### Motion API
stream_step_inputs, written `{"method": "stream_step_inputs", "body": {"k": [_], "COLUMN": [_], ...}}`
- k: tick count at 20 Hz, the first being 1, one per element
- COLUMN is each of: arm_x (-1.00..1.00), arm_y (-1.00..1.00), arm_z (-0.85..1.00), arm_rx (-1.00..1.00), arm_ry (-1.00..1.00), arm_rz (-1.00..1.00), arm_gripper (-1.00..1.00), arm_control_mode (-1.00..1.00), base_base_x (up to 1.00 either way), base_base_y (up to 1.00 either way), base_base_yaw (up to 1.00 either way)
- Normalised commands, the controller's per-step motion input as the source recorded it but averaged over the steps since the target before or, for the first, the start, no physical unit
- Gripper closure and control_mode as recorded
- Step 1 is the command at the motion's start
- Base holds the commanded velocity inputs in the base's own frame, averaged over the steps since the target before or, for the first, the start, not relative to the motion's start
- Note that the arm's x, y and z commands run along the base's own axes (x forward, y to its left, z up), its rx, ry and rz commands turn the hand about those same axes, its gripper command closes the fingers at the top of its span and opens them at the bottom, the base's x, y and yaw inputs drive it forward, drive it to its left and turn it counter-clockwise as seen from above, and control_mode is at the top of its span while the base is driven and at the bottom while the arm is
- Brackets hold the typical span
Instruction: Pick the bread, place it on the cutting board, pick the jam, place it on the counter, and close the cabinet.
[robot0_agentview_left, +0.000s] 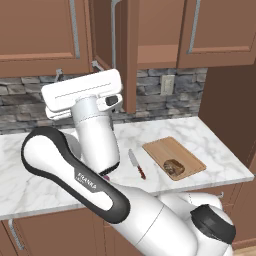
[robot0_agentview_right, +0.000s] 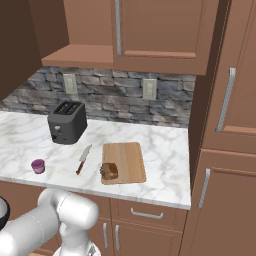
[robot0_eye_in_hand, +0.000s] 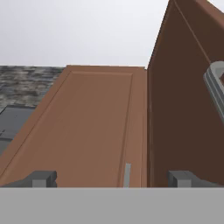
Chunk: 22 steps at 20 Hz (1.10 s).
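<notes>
In the right base view, going left to right, the jam (robot0_agentview_right: 38, 165) sits at lower left on the counter (robot0_agentview_right: 165, 165), before the toaster (robot0_agentview_right: 67, 121) and knife (robot0_agentview_right: 83, 158); the bread (robot0_agentview_right: 109, 171) lies on the near left corner of the cutting board (robot0_agentview_right: 127, 160), centre frame. Both placings look done, so shutting the cabinet (robot0_agentview_left: 131, 50) is the step in hand.

Its door stands edge-on at upper centre of the left base view. To close it well, I'd press the broad outer face and follow the hinge arc, not jab the edge.

The claw (robot0_eye_in_hand: 113, 178) is spread wide, holding nothing; its tips frame a brown door panel without clearly touching.
</notes>
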Motion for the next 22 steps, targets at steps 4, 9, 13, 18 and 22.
{"method": "stream_step_inputs", "body": {"k": [4, 9, 13, 18, 22], "arm_x": [-0.34, -0.26, -0.07, 0.0, 0.0], "arm_y": [-0.21, -0.18, -0.07, 0.0, 0.0], "arm_z": [0.0, 0.0, 0.0, 0.0, 0.0], "arm_rx": [0.01, 0.02, 0.01, 0.01, 0.0], "arm_ry": [0.0, 0.0, 0.0, 0.0, 0.0], "arm_rz": [-0.14, -0.14, -0.15, -0.12, -0.12], "arm_gripper": [-1.0, -1.0, -1.0, -1.0, -1.0], "arm_control_mode": [-1.0, -1.0, -1.0, -1.0, -1.0], "base_base_x": [0.0, 0.0, 0.0, 0.0, 0.0], "base_base_y": [0.0, 0.0, 0.0, 0.0, 0.0], "base_base_yaw": [0.0, 0.0, 0.0, 0.0, 0.0]}}
